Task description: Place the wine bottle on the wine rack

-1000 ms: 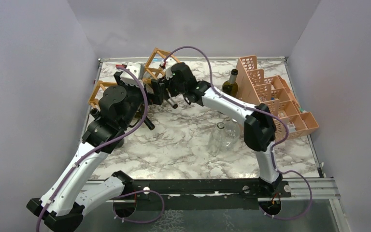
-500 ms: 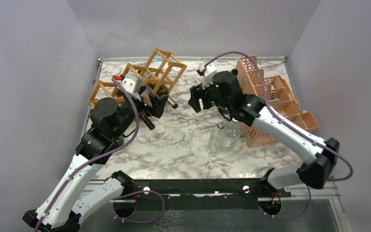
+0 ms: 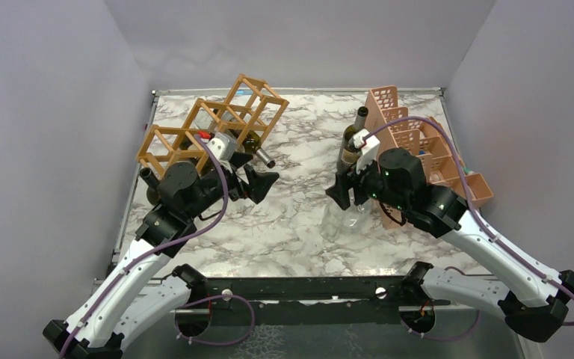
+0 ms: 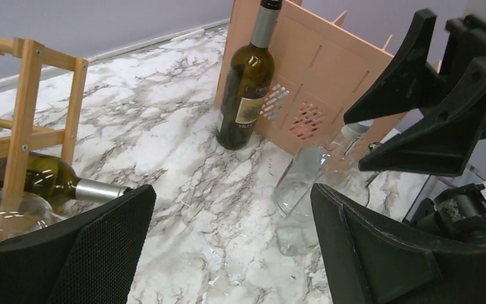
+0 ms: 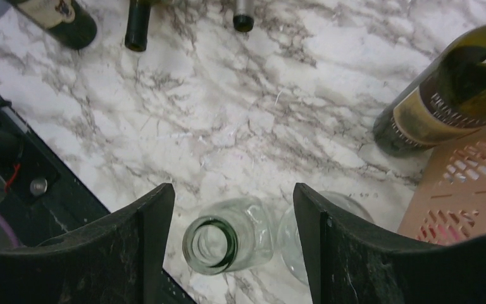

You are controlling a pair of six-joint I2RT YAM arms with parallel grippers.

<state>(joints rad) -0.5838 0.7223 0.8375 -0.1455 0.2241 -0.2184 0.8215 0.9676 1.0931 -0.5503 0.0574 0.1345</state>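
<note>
The wooden wine rack (image 3: 211, 123) stands at the back left. A dark green wine bottle (image 3: 252, 146) with a silver neck lies in one of its cells; it also shows in the left wrist view (image 4: 47, 180). Another dark wine bottle (image 3: 353, 137) stands upright against the pink crate, also in the left wrist view (image 4: 245, 88) and the right wrist view (image 5: 459, 95). My left gripper (image 3: 263, 183) (image 4: 231, 199) is open and empty, just in front of the rack. My right gripper (image 3: 341, 193) (image 5: 231, 196) is open and empty, above a clear glass bottle (image 5: 224, 237).
The pink stepped crate (image 3: 427, 153) stands at the right. Two clear glass bottles (image 3: 341, 213) stand mid-table beside it. More dark bottle necks (image 5: 138, 25) stick out low at the rack. The table's front edge (image 5: 50, 183) is well away from my right gripper.
My right arm has pulled back from the rack and now hangs over the clear bottles. My left gripper has drawn away from the rack toward the table's middle. The green bottle stays in the rack.
</note>
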